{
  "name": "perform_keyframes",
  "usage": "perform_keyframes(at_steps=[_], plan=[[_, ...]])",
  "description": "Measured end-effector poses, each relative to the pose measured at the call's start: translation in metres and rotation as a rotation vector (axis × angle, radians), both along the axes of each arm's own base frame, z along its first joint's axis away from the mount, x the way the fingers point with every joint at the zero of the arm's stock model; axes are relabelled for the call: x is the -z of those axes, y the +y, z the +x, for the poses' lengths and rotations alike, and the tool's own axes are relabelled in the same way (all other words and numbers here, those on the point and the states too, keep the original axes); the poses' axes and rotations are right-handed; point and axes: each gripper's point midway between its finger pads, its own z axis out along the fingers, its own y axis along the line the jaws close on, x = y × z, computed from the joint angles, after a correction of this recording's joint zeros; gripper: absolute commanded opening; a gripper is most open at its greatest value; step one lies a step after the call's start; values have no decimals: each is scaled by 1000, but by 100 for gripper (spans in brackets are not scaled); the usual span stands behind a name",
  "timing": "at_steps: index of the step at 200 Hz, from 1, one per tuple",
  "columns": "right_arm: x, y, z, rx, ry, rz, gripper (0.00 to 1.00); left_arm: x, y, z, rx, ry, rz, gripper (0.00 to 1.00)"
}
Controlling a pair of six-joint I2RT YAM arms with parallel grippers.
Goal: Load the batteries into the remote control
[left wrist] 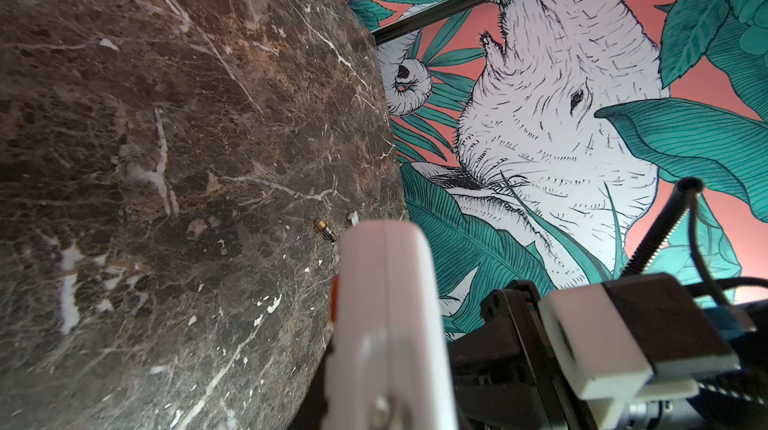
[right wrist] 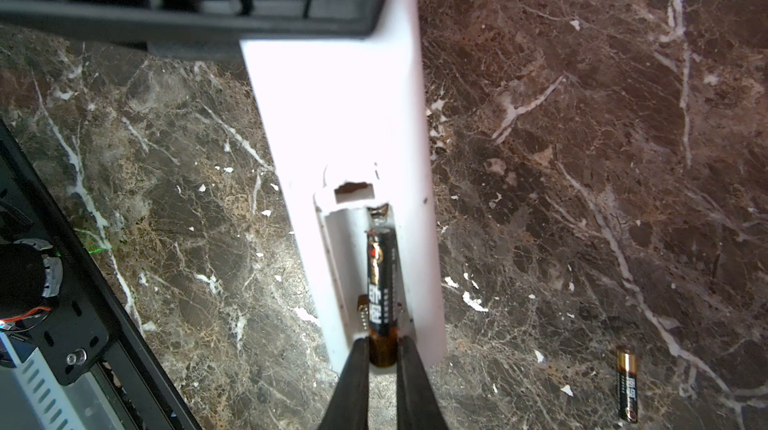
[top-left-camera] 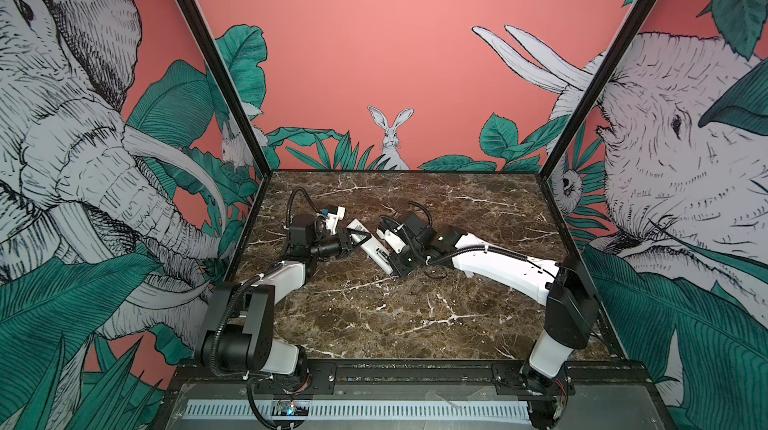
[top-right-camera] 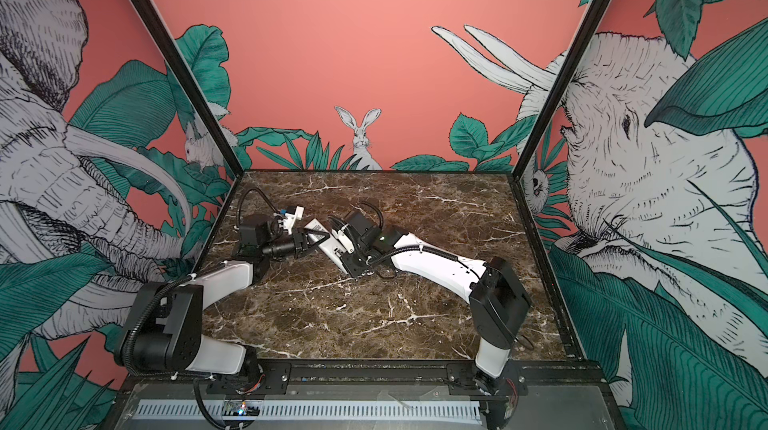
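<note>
Right gripper [right wrist: 383, 359] is pinched on a battery [right wrist: 382, 282], partly in the remote control [right wrist: 345, 116], braced mid-worktop by the clamped left gripper [top-left-camera: 353, 240]; a spare battery [right wrist: 626, 384] lies nearby.

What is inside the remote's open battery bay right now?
One battery, its brassy end pinched by the right gripper, lies partly in one slot of the remote control. The slot beside it looks empty; its near end is hidden.

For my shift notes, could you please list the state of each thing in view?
Long white plastic remote control: back up, compartment uncovered, one bay empty.
Black brassy-tipped battery: partly in the compartment's other bay, still gripped.
Second battery: lying loose on the marble.
Left gripper: shut on the remote.
Right gripper: shut on the battery.
</note>
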Motion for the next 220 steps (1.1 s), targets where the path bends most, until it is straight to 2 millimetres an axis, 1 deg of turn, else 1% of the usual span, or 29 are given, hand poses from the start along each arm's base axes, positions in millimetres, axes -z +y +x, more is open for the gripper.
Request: perform_keyframes(at_steps=[142, 189, 220], plan=[[0, 5, 8, -34, -15, 25, 11, 2, 2, 4, -17, 18, -17, 0], [2, 8, 9, -48, -9, 34, 10, 3, 3, 7, -25, 20, -17, 0], [5, 9, 15, -44, -7, 35, 10, 5, 5, 9, -36, 23, -17, 0]])
